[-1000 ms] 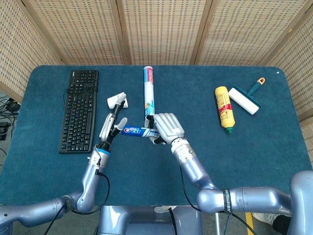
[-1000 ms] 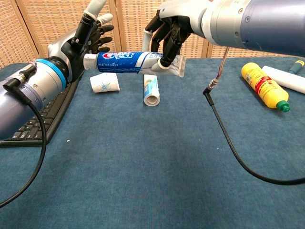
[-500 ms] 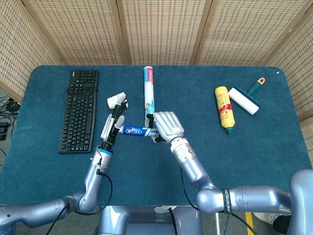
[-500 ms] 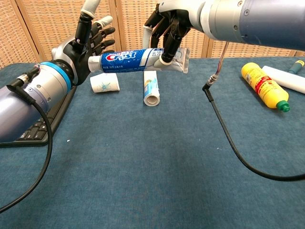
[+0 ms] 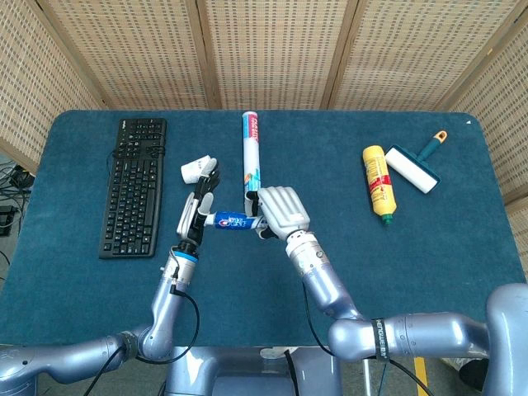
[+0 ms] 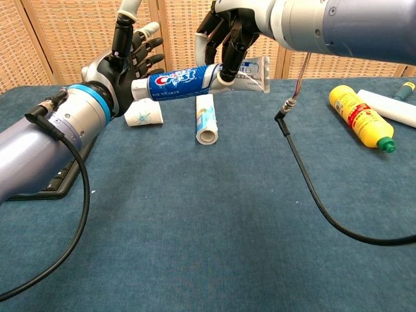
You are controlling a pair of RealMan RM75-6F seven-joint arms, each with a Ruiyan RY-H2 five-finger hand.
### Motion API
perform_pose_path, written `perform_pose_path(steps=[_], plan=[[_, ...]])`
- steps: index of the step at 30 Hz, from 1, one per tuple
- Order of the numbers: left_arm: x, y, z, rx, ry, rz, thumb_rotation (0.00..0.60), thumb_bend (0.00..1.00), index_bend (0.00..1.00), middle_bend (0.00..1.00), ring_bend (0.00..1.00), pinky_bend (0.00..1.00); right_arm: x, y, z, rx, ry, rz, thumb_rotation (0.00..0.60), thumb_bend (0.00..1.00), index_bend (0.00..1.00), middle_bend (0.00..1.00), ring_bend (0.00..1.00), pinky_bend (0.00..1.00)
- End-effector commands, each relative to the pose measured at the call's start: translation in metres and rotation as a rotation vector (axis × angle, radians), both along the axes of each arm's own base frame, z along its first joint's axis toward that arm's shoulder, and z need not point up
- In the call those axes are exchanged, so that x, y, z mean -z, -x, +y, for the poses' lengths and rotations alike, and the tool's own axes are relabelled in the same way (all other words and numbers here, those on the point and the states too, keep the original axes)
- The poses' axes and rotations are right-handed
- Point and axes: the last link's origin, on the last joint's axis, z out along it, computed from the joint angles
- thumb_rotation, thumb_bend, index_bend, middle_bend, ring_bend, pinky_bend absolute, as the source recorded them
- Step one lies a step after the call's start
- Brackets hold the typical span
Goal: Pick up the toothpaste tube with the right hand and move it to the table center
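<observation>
Over the last second the blue-and-white Crest toothpaste tube (image 6: 195, 78) has stayed above the table centre, gripped at its crimped end by the right hand (image 6: 229, 34), its cap at 9 o'clock against the spread-fingered left hand (image 6: 127, 60), suggesting handover.

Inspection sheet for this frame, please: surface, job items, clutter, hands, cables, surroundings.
Surface: blue cloth table.
Job's things: toothpaste tube held in the air, roughly level, cap end towards the left hand.
Clutter: keyboard, paper cup, printed tube, yellow bottle, lint roller.
Hands: right hand grips the tube near its crimped end; left hand has fingers spread at the cap end, contact unclear.
Cables: black cable trailing across the cloth from the right arm; another along the left forearm.
Surroundings: woven wicker panels behind.
</observation>
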Motion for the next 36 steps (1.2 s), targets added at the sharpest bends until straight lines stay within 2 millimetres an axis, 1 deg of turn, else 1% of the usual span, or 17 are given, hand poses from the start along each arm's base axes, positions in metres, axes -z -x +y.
perform_pose_path(steps=[1,7,8,10,19,22,26,31,36], plan=[[0.002,-0.004,-0.002,0.003,0.001,0.000,0.138,0.00,0.00,0.00,0.00,0.00,0.001,-0.001,0.000,0.001,0.001,0.002,0.600,0.72,0.77,0.74,0.64,0.60],[0.006,-0.015,-0.006,0.019,0.005,0.006,0.139,0.00,0.00,0.00,0.00,0.00,0.003,-0.002,0.000,0.000,0.005,0.007,0.600,0.72,0.77,0.74,0.64,0.60],[0.003,-0.019,-0.002,0.020,-0.002,0.003,0.139,0.00,0.00,0.00,0.00,0.00,0.003,-0.002,0.000,0.001,0.006,0.005,0.600,0.72,0.77,0.74,0.64,0.60],[0.003,-0.022,0.000,0.016,0.008,0.001,0.138,0.00,0.00,0.00,0.00,0.00,0.002,-0.003,0.000,0.003,0.007,0.001,0.600,0.72,0.77,0.74,0.64,0.60],[0.001,-0.017,0.000,0.003,0.003,0.015,0.140,0.00,0.00,0.00,0.00,0.00,-0.004,0.002,-0.002,0.013,0.027,0.007,0.600,0.72,0.77,0.74,0.64,0.60],[-0.006,-0.005,-0.001,-0.006,-0.019,0.034,0.141,0.00,0.00,0.00,0.00,0.00,-0.008,0.011,-0.004,0.024,0.045,0.028,0.600,0.72,0.77,0.74,0.64,0.60],[-0.021,0.016,0.001,-0.011,-0.059,0.083,0.142,0.00,0.00,0.00,0.00,0.00,-0.011,0.027,-0.007,0.049,0.057,0.055,0.600,0.72,0.77,0.74,0.64,0.60],[-0.052,0.059,0.000,0.001,-0.130,0.212,0.140,0.00,0.00,0.00,0.00,0.00,-0.004,0.059,-0.007,0.088,0.036,0.102,0.600,0.72,0.77,0.74,0.64,0.60],[-0.080,0.098,-0.006,0.017,-0.192,0.387,0.149,0.00,0.00,0.00,0.00,0.00,0.009,0.080,-0.003,0.106,0.021,0.129,0.600,0.72,0.77,0.74,0.64,0.60]])
